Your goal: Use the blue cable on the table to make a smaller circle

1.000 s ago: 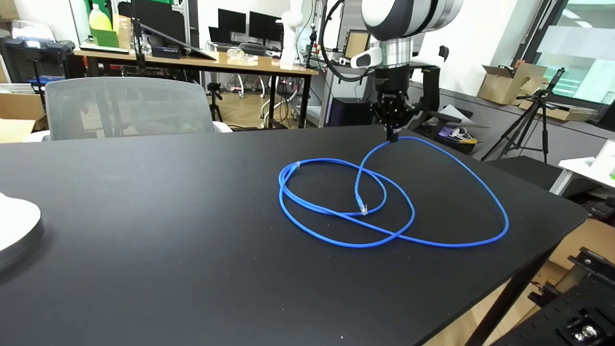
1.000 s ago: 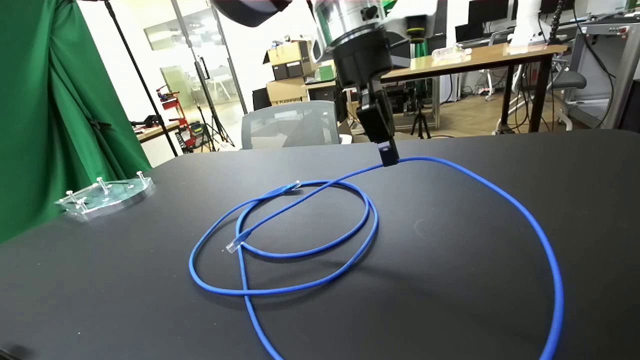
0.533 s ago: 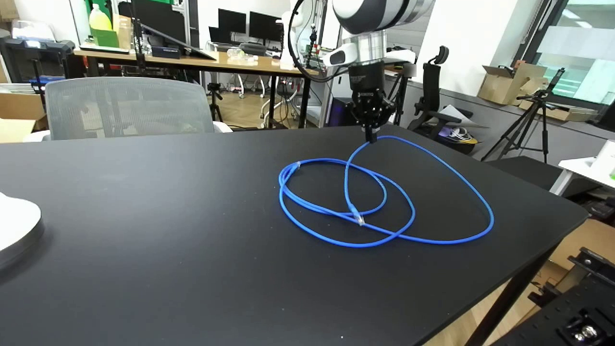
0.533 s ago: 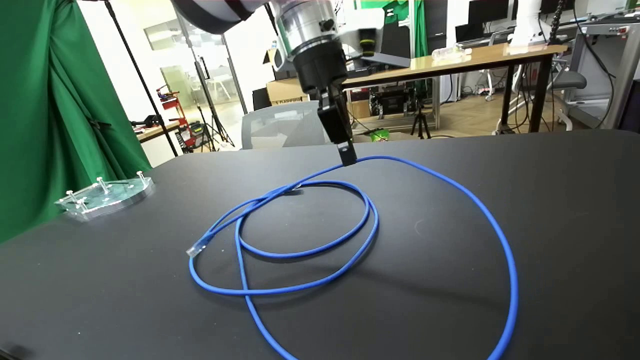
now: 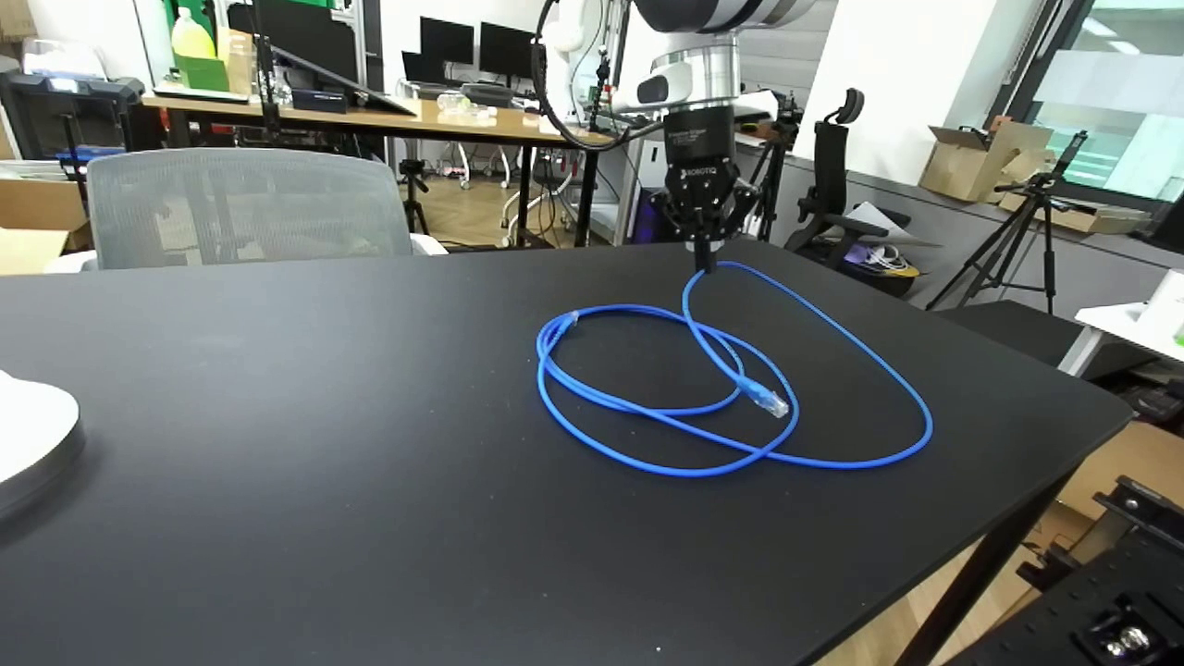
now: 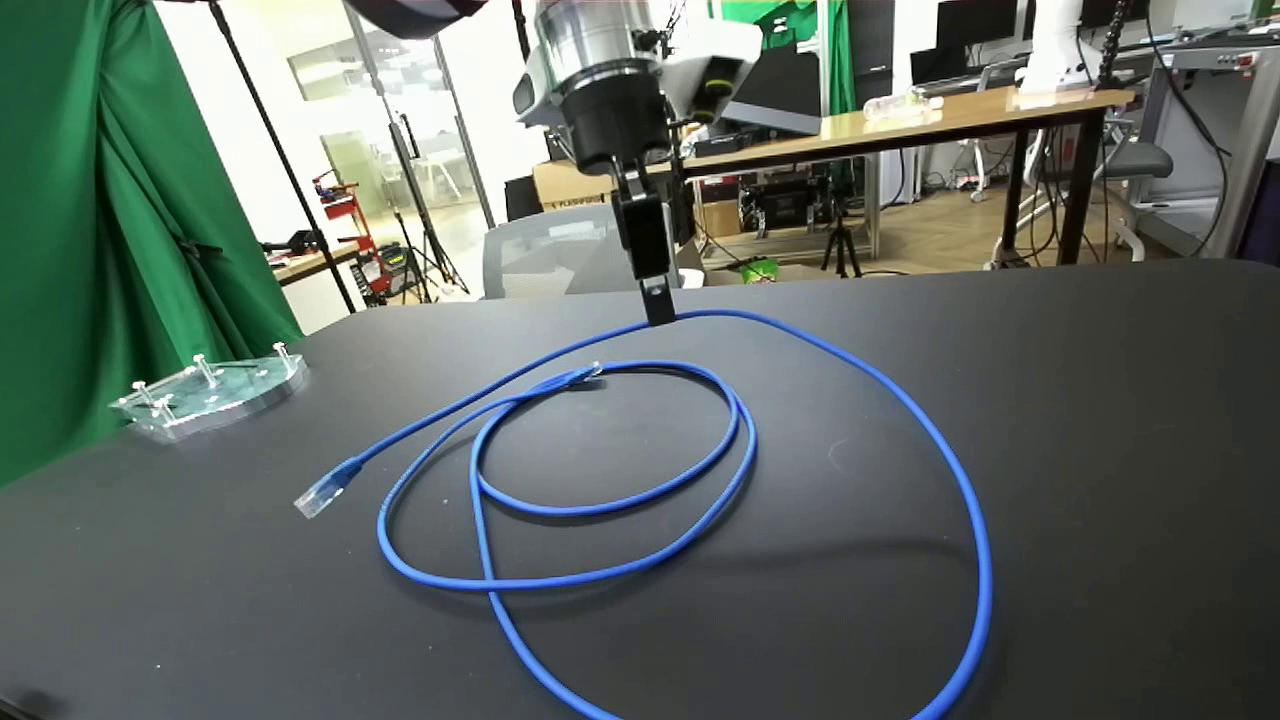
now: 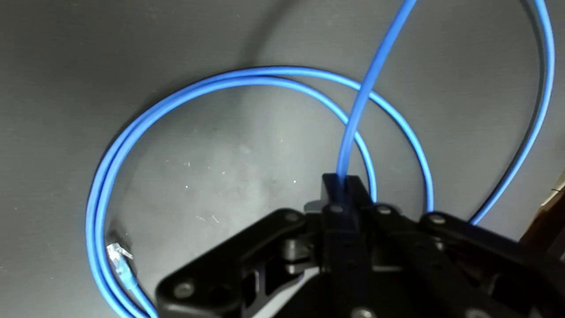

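The blue cable (image 5: 703,472) lies in overlapping loops on the dark table (image 5: 370,462); it also shows in an exterior view (image 6: 560,511). My gripper (image 5: 705,265) is shut on the cable near one end, at the coil's far side, as also seen in an exterior view (image 6: 660,312). In the wrist view the cable runs up from between the gripper's (image 7: 340,185) fingertips, and its shadow lies apart from it. The held end's clear plug (image 5: 775,404) is some way from the gripper; it also shows in an exterior view (image 6: 322,492). The other plug (image 7: 120,260) rests inside the coil.
A clear acrylic plate with upright screws (image 6: 210,392) stands at the table's left side in an exterior view. A white round object (image 5: 32,435) stands at the left edge. A grey mesh chair (image 5: 250,208) is behind the table. The table's right edge (image 5: 980,532) is near the large loop.
My gripper has moved left in both exterior views, carrying the cable. The held end's plug has swung outside the coil in an exterior view. The large outer loop has drawn in.
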